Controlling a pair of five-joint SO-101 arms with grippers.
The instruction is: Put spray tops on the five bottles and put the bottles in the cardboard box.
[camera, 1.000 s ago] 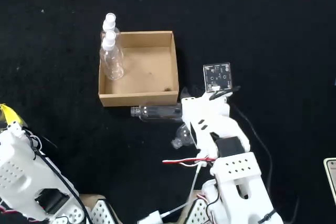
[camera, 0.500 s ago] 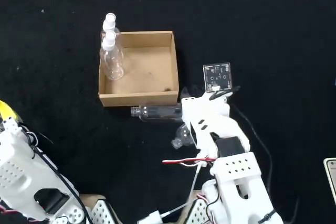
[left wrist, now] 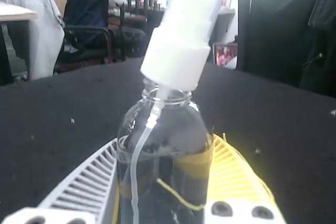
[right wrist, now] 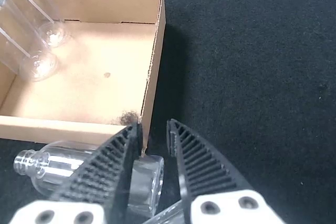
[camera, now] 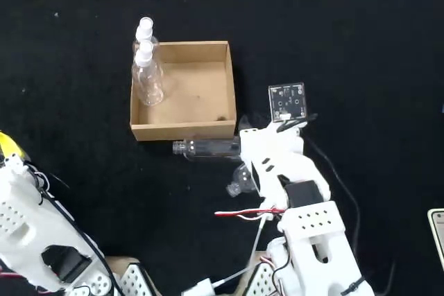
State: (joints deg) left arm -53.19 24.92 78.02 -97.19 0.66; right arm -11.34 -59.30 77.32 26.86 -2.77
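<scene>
Left jaws clamp a clear bottle (left wrist: 163, 150), with a white spray top (left wrist: 181, 40) perched askew on the neck above them. The left arm (camera: 28, 233) has slid slightly toward the left side of the black counter (camera: 361, 46). Right jaws, unmoved, stand narrowly parted over the base of an uncapped bottle (right wrist: 52, 169) that lies against the cardboard box (right wrist: 153, 66). Two capped bottles (camera: 148, 81) stand in the box along the wall farthest from those jaws. A dark chair (left wrist: 273, 24) looms in the room beyond.
</scene>
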